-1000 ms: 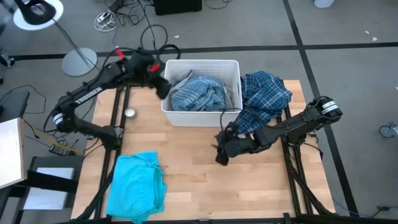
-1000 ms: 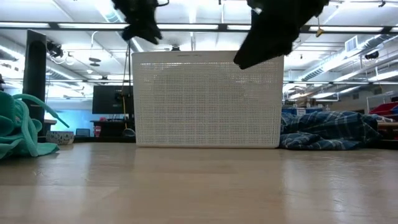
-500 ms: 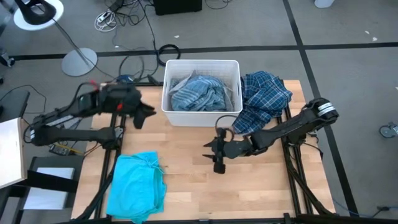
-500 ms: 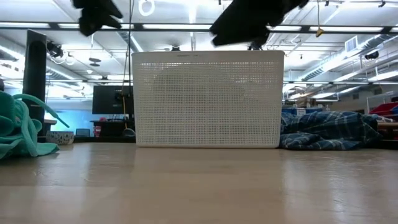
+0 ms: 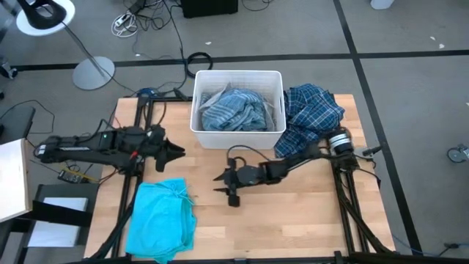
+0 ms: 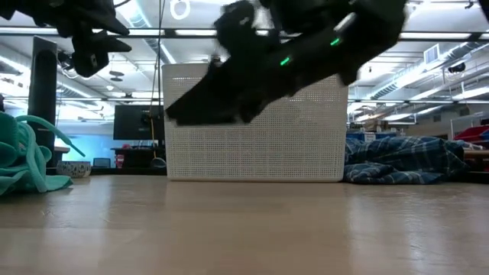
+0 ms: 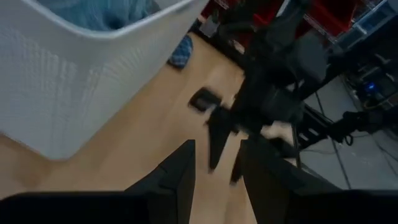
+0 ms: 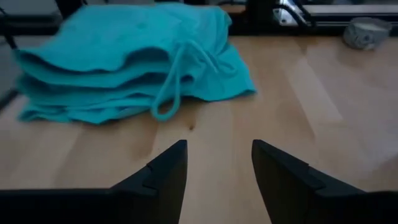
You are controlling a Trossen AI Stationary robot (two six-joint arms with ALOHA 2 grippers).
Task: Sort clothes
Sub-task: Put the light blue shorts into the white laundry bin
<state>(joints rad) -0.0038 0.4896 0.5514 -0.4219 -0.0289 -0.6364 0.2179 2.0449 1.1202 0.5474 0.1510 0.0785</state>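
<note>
A bright turquoise garment (image 5: 163, 220) lies folded at the table's near left; it also shows in the right wrist view (image 8: 134, 59) and the low view (image 6: 23, 160). A blue-grey striped shirt (image 5: 233, 110) fills the white bin (image 5: 199, 134). A navy-white plaid shirt (image 5: 311, 110) lies right of the bin, partly over the table's edge. My left gripper (image 5: 176, 151) is open and empty above the table's left part. My right gripper (image 5: 220, 183) is open and empty above the table's middle, pointing at the turquoise garment.
The white bin stands at the table's far middle; its perforated wall (image 6: 252, 122) shows in the low view. A small metal bowl (image 8: 367, 31) sits beyond the turquoise garment. Bare wood (image 5: 293, 213) lies at the near right.
My left gripper has swung from the bin's far left corner toward the table's near left and dropped lower. My right gripper has moved toward the table's left, from near the plaid shirt to the table's middle. The clothes have stayed still.
</note>
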